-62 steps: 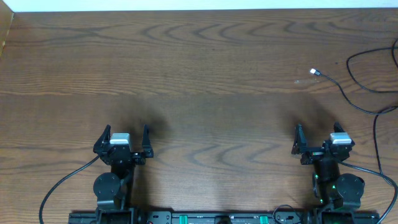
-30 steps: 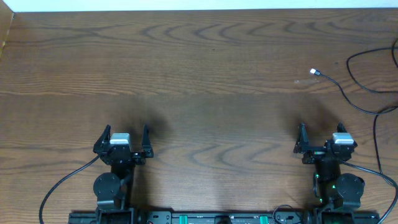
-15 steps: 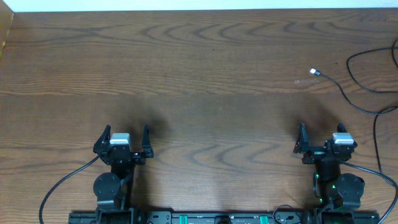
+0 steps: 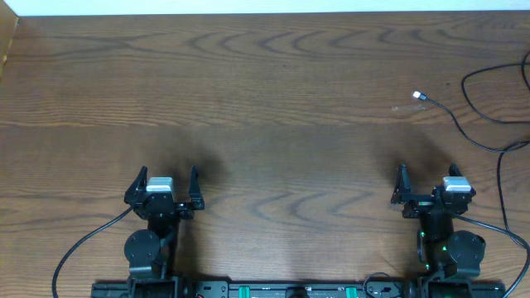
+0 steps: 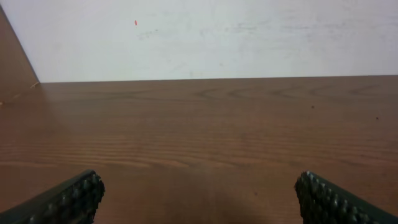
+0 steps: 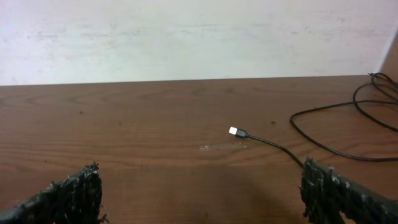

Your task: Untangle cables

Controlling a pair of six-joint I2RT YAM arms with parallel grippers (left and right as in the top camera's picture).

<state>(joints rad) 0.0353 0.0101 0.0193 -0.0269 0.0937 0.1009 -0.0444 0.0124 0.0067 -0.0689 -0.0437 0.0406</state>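
Left gripper and right gripper stand wide apart, empty. The thin black cable lies far right on the table and runs out of view, so any tangle cannot be confirmed. It is likely light and limp; grasp it just behind its plug.

**Cables beyond the right pincer**

On the worktop, the cables are laid beyond the right pincer and off to its right, well apart from it. The left pincer is set far to its left, level with it.
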